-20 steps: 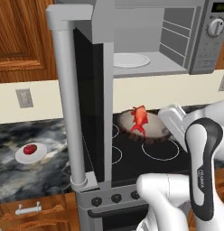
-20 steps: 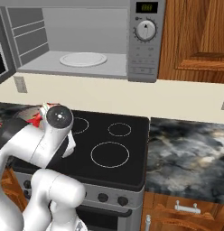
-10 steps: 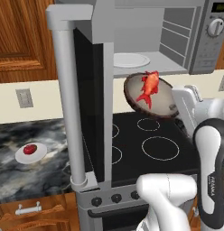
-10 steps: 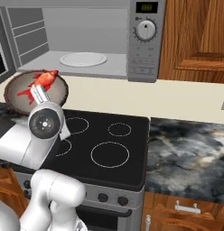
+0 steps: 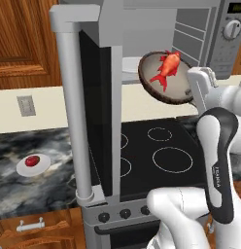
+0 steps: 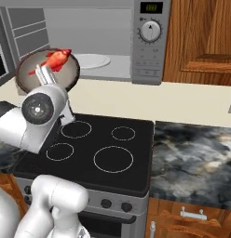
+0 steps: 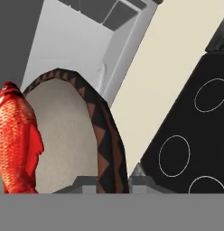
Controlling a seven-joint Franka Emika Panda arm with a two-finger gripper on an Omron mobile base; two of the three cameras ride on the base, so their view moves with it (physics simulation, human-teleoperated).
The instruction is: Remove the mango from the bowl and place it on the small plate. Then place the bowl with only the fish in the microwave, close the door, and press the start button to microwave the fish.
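The mango (image 5: 31, 161) sits on the small plate (image 5: 21, 168). The gripper (image 7: 113, 182) is clamped on the rim of the bowl (image 5: 178, 93), which is tilted steeply, seemingly with the fish (image 5: 165, 69) inside, at 9 o'clock of the microwave (image 6: 147, 56) opening. Next: level it and slide it inside past the open door (image 5: 95, 112).

The bowl (image 6: 45, 74), carrying the fish (image 6: 55, 60), hangs tilted before the open microwave (image 6: 112, 42).

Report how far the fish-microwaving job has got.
Done: the mango sits on the small plate. In hand: the gripper grips the bowl by its rim, fish inside, raised before the microwave. Left: set it inside, shut the open door, press start.
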